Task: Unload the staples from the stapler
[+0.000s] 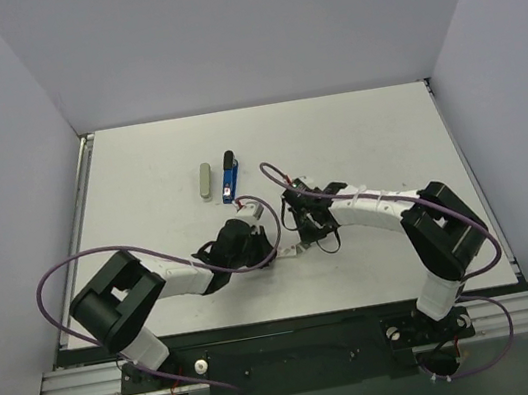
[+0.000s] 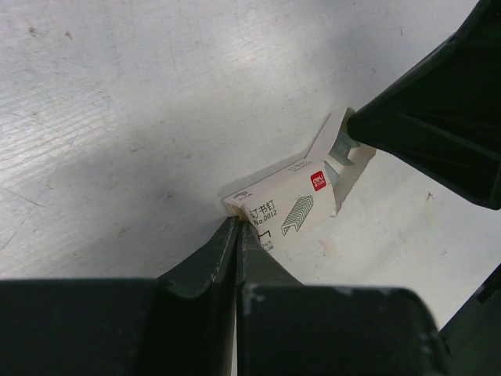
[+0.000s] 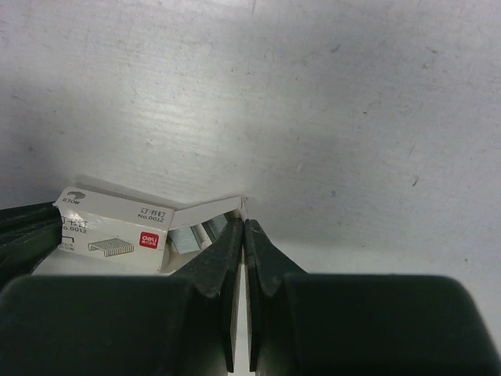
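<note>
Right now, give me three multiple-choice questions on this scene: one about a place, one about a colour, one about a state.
1. Where is the stapler?
A. In a gripper
B. On the table beyond the grippers, beside a grey oblong piece
C. At the table's near right corner

2. What colour is the logo patch on the staple box?
A. Green
B. Yellow
C. Red

3. How is the staple box held?
A. Left gripper and right gripper each pinch it, end flap open
B. Lying untouched, sealed
C. By one gripper only

Answers: 1 B, the top view shows it lying past both arms. 2 C, the left wrist view shows the red patch. 3 A, each wrist view shows shut fingers on the cardboard.
</note>
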